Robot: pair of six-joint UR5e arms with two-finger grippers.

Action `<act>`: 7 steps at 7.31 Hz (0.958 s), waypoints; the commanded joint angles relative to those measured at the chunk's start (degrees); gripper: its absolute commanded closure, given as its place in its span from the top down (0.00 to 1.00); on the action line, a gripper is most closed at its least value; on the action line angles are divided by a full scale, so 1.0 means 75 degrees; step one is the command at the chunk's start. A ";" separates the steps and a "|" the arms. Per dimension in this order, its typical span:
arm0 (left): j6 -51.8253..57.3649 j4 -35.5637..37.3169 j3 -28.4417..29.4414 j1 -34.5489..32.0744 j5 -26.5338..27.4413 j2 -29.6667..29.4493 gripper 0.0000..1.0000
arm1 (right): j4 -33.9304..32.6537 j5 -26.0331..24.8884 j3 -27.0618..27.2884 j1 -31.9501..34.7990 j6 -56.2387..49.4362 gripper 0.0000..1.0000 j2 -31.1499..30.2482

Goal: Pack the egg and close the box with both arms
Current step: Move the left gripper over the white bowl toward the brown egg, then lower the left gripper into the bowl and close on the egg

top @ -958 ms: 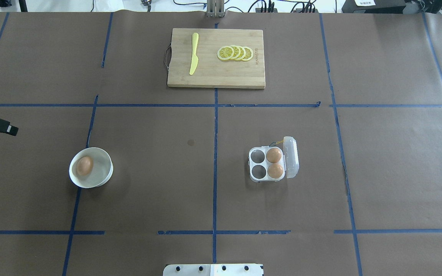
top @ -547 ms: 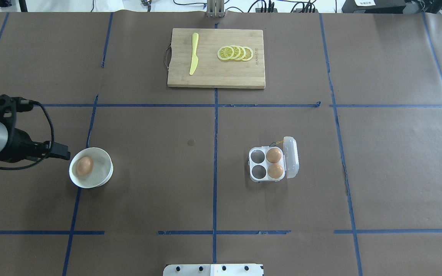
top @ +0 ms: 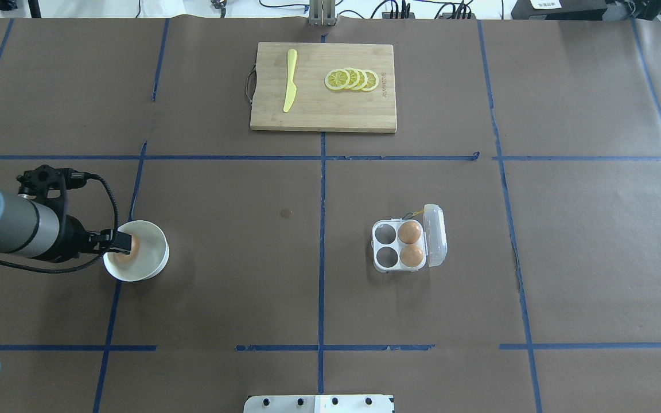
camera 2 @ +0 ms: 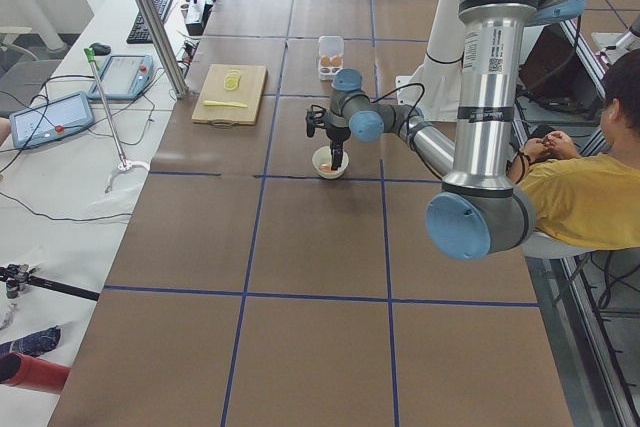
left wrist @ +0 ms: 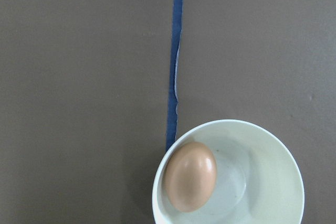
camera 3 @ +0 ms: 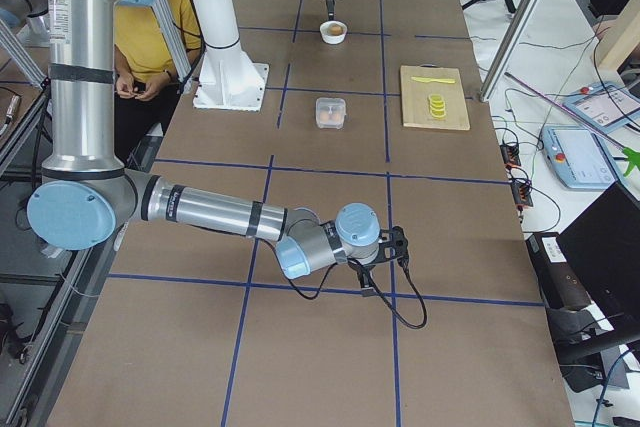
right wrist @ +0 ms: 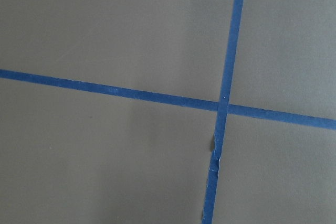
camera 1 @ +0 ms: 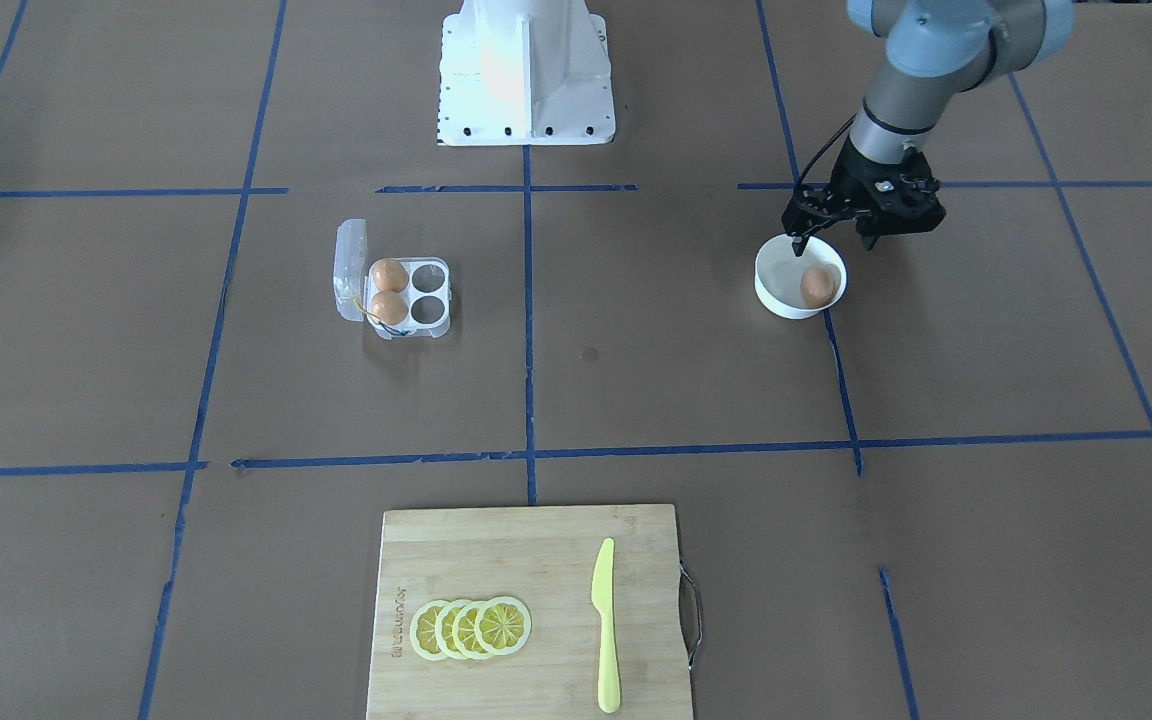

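The egg (top: pixel 128 248) lies in a round white bowl (top: pixel 161 261) on the table's left side; the left wrist view shows the egg (left wrist: pixel 190 176) from above. My left gripper (top: pixel 113 241) hangs open over the bowl's left rim, above the egg, holding nothing; it also shows in the front view (camera 1: pixel 834 238). The clear box (top: pixel 400 245) stands right of centre with its lid (top: pixel 435 235) open, two brown eggs (top: pixel 409 232) in its right cells and two left cells empty. My right gripper (camera 3: pixel 385 262) shows only in the exterior left and right views, over bare table; I cannot tell its state.
A wooden cutting board (top: pixel 323 115) with lemon slices (top: pixel 352 79) and a yellow knife (top: pixel 290 80) lies at the far middle. The white base pedestal (camera 1: pixel 526 70) stands at the near edge. A person in yellow (camera 2: pixel 590 197) sits beside the robot.
My left arm has swung in from the left edge toward the bowl, and its gripper now sits over the bowl's left rim. The egg, bowl and box have not moved.
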 commanded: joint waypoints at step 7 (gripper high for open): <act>0.0544 0.1519 0.0522 0.0308 0.0448 -0.0904 0.85 | 0.0007 -0.0023 -0.0315 -0.0033 -0.0015 1.00 0.0059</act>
